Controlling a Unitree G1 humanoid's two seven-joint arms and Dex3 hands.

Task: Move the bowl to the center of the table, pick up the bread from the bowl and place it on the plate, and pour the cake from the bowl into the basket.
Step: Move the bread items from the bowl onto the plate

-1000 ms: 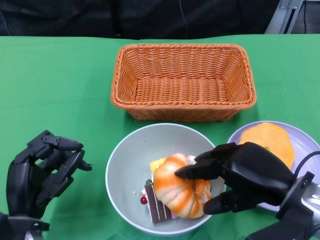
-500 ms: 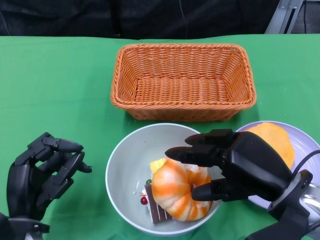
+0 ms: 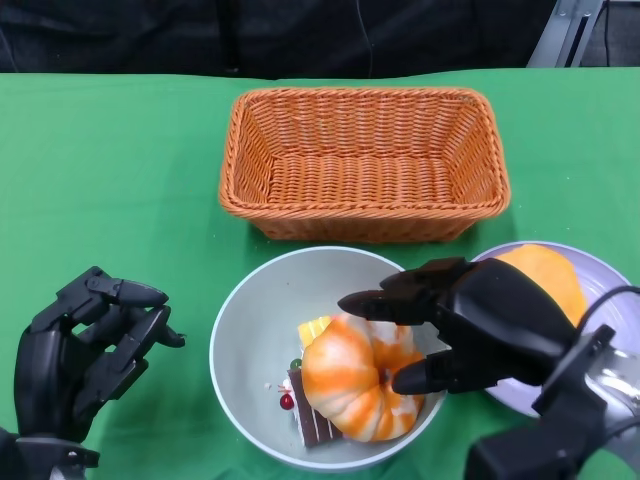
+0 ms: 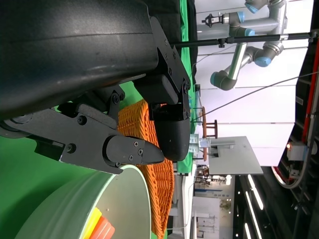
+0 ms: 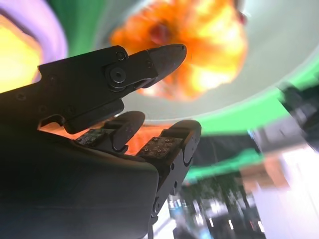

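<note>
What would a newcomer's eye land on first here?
Probably the glossy orange bread, sitting over the cake in the pale bowl near the table's front edge, with the right hand open above it. Behind the bowl stands the empty wicker basket; the left hand idles, fingers curled, at front left.
</note>
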